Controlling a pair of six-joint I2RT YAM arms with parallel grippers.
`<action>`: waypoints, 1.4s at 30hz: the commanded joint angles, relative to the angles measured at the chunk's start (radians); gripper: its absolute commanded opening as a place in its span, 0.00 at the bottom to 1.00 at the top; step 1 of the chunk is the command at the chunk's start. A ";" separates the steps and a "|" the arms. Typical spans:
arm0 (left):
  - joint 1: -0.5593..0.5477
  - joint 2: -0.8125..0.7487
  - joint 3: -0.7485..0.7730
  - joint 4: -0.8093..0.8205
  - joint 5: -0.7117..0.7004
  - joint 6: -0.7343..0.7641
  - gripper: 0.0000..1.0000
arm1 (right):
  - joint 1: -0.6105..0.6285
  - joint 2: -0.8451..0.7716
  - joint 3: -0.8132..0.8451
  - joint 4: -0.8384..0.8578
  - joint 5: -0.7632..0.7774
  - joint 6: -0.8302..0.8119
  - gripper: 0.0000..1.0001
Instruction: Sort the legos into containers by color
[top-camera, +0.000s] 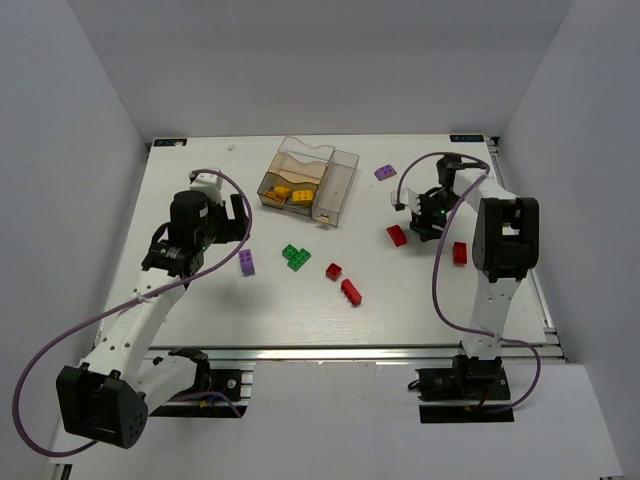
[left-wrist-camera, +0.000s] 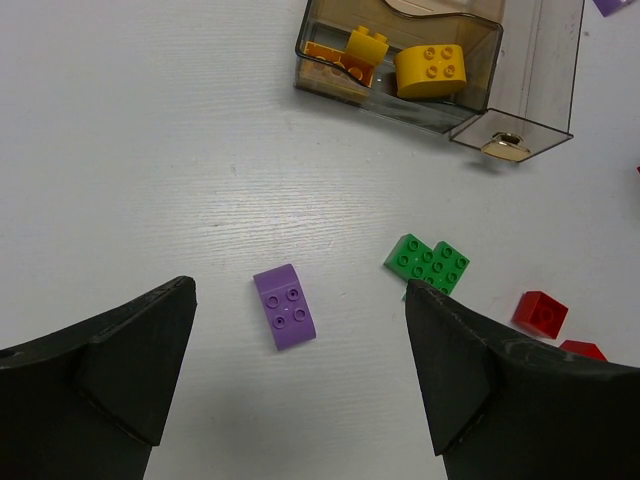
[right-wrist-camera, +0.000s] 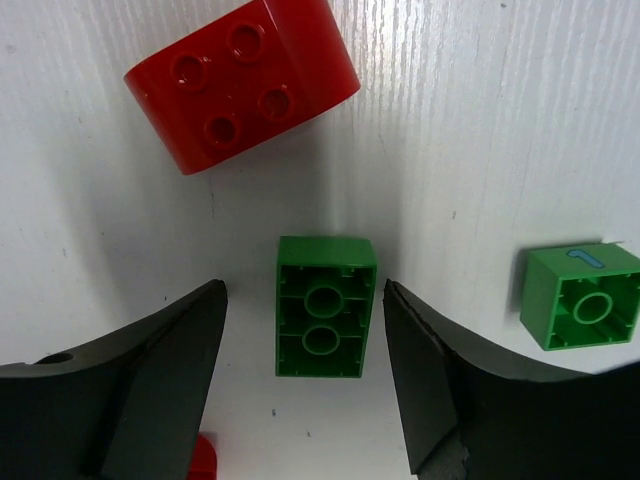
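Observation:
The legos lie scattered on the white table. My left gripper (left-wrist-camera: 300, 290) hangs open above a purple brick (left-wrist-camera: 286, 306), which lies studs up between its fingers, untouched. Two green bricks (left-wrist-camera: 428, 263) and a red one (left-wrist-camera: 541, 313) lie to its right. The clear container (left-wrist-camera: 530, 70) holds yellow (left-wrist-camera: 430, 70) and orange (left-wrist-camera: 340, 60) bricks in one compartment. My right gripper (right-wrist-camera: 305, 290) is open and low over a green brick (right-wrist-camera: 325, 307) lying studs down, with a gap on each side. A red brick (right-wrist-camera: 243, 83) lies just beyond it.
A second upturned green brick (right-wrist-camera: 580, 297) sits right of the right gripper. From above, more red bricks (top-camera: 351, 291) (top-camera: 460, 253) and a purple one (top-camera: 385, 172) lie around. The container (top-camera: 335, 190) stands at the back centre. Grey walls enclose the table.

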 joint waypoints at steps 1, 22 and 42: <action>0.004 -0.007 -0.006 0.002 -0.016 0.008 0.95 | -0.006 0.012 -0.009 0.034 0.017 0.014 0.69; 0.004 0.020 -0.012 0.001 -0.064 0.005 0.95 | 0.292 -0.143 0.178 0.279 -0.078 0.686 0.06; 0.004 0.022 -0.035 0.024 -0.079 0.022 0.95 | 0.397 0.207 0.503 0.862 -0.158 1.202 0.12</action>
